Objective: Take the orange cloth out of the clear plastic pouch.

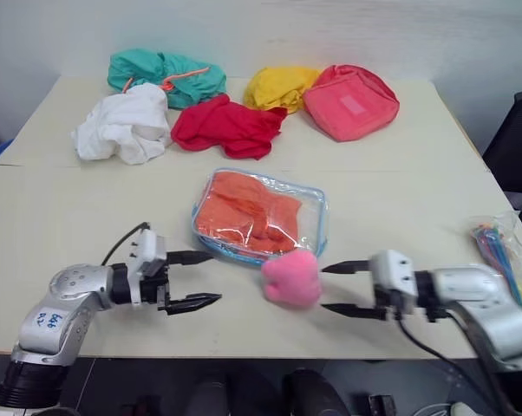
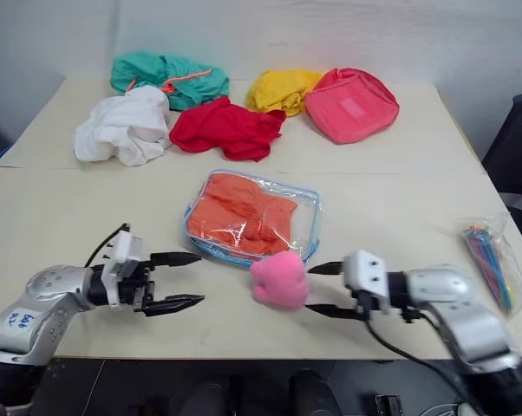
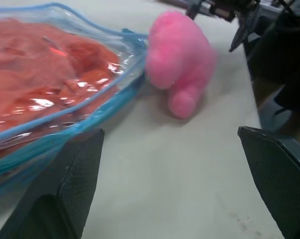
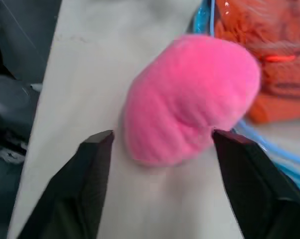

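Both grippers hover spread and empty at the near edge of the table (image 1: pixel 61 217): the left gripper (image 1: pixel 200 279) beside the clear plastic pouch (image 1: pixel 317 227), the right gripper (image 1: pixel 343 288) just beside a pink plush toy (image 1: pixel 291 277). That pouch lies flat mid-table with the orange cloth (image 1: pixel 248 217) inside. The toy sits at its near corner.

Pink plush (image 4: pixel 190 99) hiding part of pouch (image 4: pixel 249 129)
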`<act>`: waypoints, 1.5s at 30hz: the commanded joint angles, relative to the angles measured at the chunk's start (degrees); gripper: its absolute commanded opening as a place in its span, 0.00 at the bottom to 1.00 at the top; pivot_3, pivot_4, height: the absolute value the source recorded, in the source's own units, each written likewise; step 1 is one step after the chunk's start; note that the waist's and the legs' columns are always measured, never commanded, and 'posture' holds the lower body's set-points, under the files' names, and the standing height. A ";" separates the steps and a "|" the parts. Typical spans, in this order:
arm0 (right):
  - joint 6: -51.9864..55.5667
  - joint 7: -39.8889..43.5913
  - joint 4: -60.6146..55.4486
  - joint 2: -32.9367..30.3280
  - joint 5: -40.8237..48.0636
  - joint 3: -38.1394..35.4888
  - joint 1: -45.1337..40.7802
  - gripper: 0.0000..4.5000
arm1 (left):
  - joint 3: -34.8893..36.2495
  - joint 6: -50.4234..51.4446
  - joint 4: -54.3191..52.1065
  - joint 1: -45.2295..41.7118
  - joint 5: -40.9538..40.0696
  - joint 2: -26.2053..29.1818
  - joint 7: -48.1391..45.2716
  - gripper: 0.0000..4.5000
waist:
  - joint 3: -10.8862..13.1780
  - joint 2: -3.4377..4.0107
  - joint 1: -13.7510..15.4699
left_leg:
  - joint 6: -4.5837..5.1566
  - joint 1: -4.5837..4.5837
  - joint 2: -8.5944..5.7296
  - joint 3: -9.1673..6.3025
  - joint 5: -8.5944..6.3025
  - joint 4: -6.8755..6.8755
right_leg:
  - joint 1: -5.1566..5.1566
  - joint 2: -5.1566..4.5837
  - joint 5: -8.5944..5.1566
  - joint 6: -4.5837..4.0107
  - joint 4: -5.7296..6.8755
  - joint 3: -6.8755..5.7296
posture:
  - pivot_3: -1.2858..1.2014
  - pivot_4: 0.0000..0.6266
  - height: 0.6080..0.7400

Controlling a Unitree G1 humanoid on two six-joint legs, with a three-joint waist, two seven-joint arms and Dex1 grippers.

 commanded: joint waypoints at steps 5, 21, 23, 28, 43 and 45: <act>-18.09 1.47 14.76 -2.31 -10.02 -0.89 -6.40 0.78 | -11.08 7.61 0.42 -8.54 2.80 -12.27 10.74 1.00 | 0.00 -0.01 0.39 | 0.03 0.04 -0.02 0.03 -0.01 0.34 | 0.08 0.06 0.05 0.05 0.10 0.06 | 0.52 0.24 1.00; -62.98 -12.58 57.99 11.14 -37.22 18.97 -41.09 0.52 | -19.28 11.62 4.47 -12.83 7.93 -21.22 16.60 0.55 | 0.02 0.06 -0.90 | -0.01 0.03 0.12 0.15 0.02 0.46 | -0.05 0.13 0.05 0.04 0.25 0.12 | 0.52 0.24 1.00; -64.93 -13.56 60.61 11.85 -38.42 20.28 -42.92 0.37 | -19.62 11.53 5.22 -12.89 9.03 -20.67 16.98 0.41 | 0.02 0.05 -0.80 | -0.01 0.03 0.10 0.15 0.02 0.46 | -0.04 0.09 0.05 0.04 0.37 0.11 | 0.52 0.24 1.00; -68.21 -13.06 65.26 12.58 -38.67 23.24 -45.42 0.00 | -17.68 11.50 6.37 -12.78 8.23 -21.32 17.12 0.10 | 0.02 0.06 -0.87 | -0.01 0.03 0.10 0.13 0.02 0.48 | -0.05 0.07 0.05 0.04 0.54 0.08 | 0.52 0.24 1.00; -72.67 -14.46 68.48 9.89 -37.44 23.26 -46.00 0.00 | -1.53 12.92 4.91 -5.20 1.51 -9.79 12.95 0.00 | 0.03 0.09 -1.28 | -0.03 0.04 0.14 0.10 0.02 0.46 | -0.08 0.07 0.05 0.04 0.64 0.05 | 0.52 0.24 1.00; -73.02 -14.52 68.73 9.73 -37.26 23.32 -45.99 0.00 | 0.88 13.11 6.00 -4.86 0.40 -9.07 13.18 0.00 | 0.03 0.09 -1.33 | -0.03 0.04 0.15 0.07 0.03 0.44 | -0.10 0.07 0.04 0.04 0.67 0.02 | 0.52 0.24 1.00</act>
